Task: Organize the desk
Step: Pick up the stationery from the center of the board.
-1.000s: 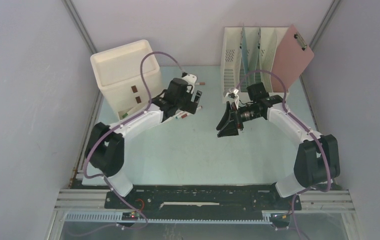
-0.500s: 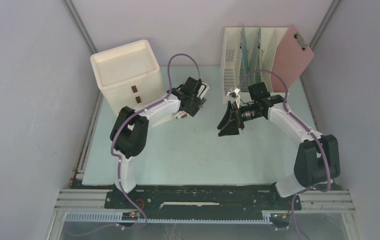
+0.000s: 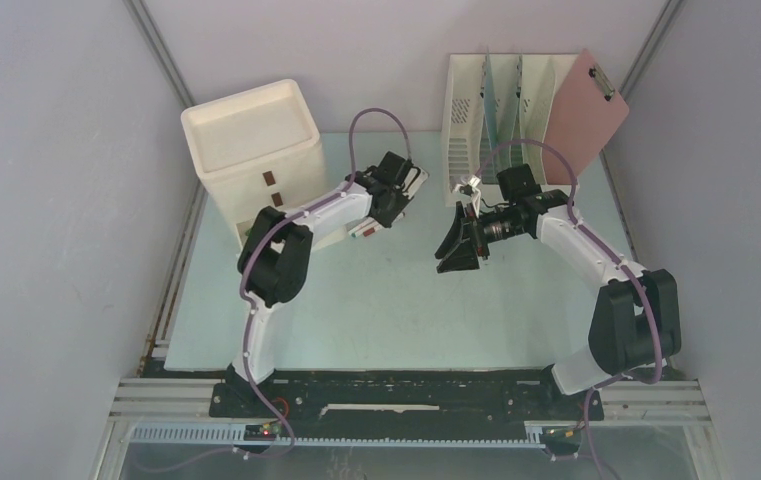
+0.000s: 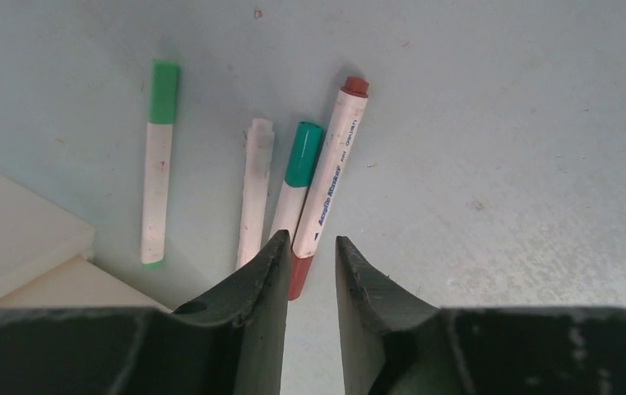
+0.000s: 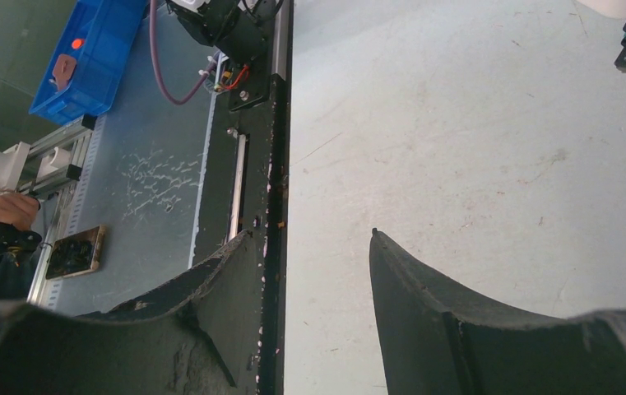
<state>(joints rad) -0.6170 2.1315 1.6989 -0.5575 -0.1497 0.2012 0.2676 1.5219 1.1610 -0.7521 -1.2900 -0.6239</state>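
The desk is a pale mint-green tabletop. Four markers lie on it by the drawer unit: a green-capped one, a plain white one, a teal-capped one and a red-ended one. My left gripper hangs over them, its jaws narrow but open. The red marker's lower end lies between them against the left finger, with a gap to the right finger. In the top view this gripper is near the markers. My right gripper is open and empty above the desk's middle.
A cream drawer unit stands at the back left, its corner beside the markers. A cream file rack and a pink clipboard stand at the back right. A black rail runs along the front edge.
The left arm has lowered its gripper toward the markers. Its jaws have narrowed from wide open. The right arm has not moved.
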